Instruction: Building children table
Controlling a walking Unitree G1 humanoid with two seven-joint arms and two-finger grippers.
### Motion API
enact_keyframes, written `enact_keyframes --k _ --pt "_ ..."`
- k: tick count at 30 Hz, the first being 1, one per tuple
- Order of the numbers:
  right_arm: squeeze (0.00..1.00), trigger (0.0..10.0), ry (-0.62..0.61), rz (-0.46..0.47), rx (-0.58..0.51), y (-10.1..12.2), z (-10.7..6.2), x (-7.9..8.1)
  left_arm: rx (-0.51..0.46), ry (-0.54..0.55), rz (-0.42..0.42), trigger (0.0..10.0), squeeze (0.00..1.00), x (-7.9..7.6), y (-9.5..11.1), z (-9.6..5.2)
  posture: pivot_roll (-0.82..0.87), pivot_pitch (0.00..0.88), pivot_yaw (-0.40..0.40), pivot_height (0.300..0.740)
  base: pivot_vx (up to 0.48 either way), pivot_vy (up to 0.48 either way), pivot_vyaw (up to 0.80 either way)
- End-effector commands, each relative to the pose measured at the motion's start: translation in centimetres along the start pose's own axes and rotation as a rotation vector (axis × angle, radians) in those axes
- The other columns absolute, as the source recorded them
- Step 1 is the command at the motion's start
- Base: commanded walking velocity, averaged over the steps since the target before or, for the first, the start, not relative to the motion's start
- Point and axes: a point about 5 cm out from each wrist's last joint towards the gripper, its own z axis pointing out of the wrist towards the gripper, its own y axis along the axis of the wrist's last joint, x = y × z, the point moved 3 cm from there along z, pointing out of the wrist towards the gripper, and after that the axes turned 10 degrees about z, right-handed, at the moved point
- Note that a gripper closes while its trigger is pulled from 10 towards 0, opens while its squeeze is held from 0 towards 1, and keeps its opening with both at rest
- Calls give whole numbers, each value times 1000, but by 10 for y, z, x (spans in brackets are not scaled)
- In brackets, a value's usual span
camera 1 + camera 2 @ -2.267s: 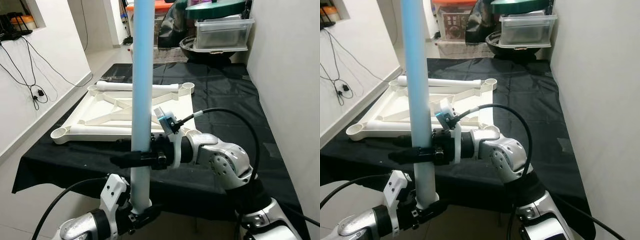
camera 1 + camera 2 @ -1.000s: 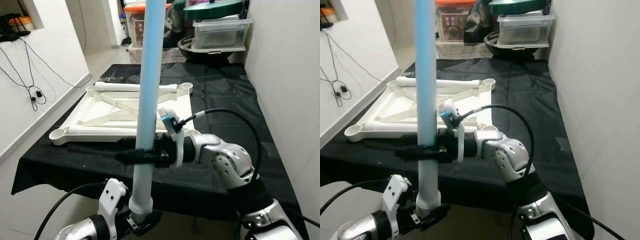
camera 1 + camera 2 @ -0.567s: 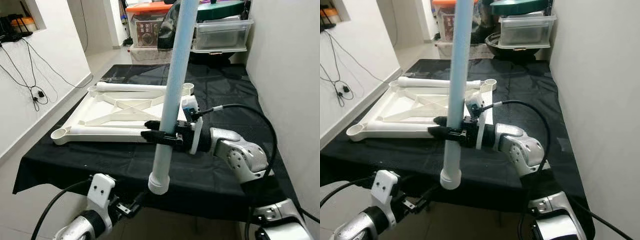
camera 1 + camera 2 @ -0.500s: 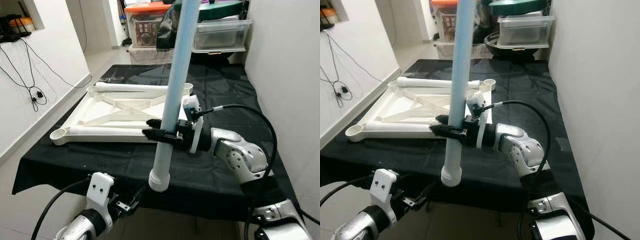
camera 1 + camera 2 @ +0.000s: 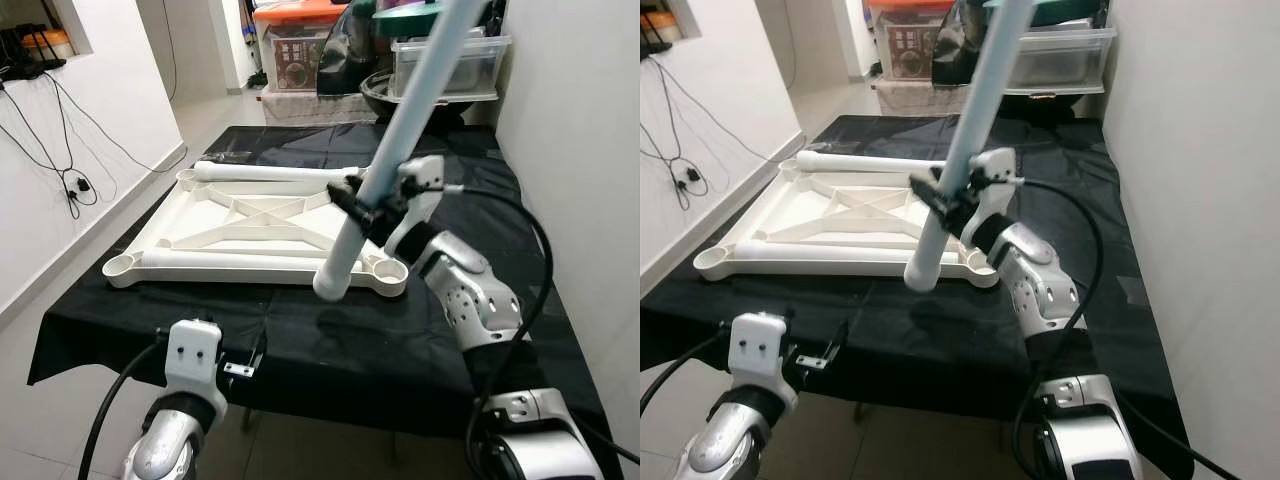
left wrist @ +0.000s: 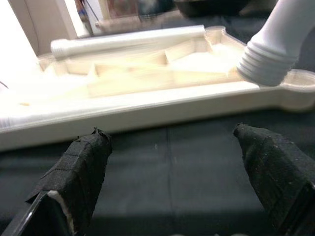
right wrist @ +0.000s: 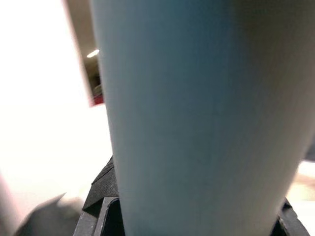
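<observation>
Left eye view: right end effector grips tilted pale-blue leg, threaded end down.

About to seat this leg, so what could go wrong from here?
The blue table leg is tilted, held only by the right gripper; its threaded end hangs beside the corner socket of the white tabletop, so it may cross-thread. The open left gripper gives no support.
</observation>
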Motion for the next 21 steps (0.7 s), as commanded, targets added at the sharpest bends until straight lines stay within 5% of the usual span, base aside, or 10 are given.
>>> enact_keyframes --k 1,2,3,9,21 --pt "0 3176 -87 -36 -97 19 3 -5 -29 60 21 10000 0 8 8 1 32 0 53 740 0 0 0" --pt "0 3176 -87 -36 -97 19 3 -5 -29 60 21 10000 0 8 8 1 32 0 53 740 0 0 0" --pt "0 10000 -117 -56 -119 22 4 -7 -41 91 30 10000 0 11 12 3 32 0 53 740 0 0 0" --pt "0 10000 -145 -130 -145 19 3 0 -79 156 63 10000 0 18 23 6 32 0 44 740 0 0 0" --pt "0 10000 -170 -93 -114 -10 -2 11 -91 237 90 10000 0 23 30 4 37 0 27 740 0 0 -175"
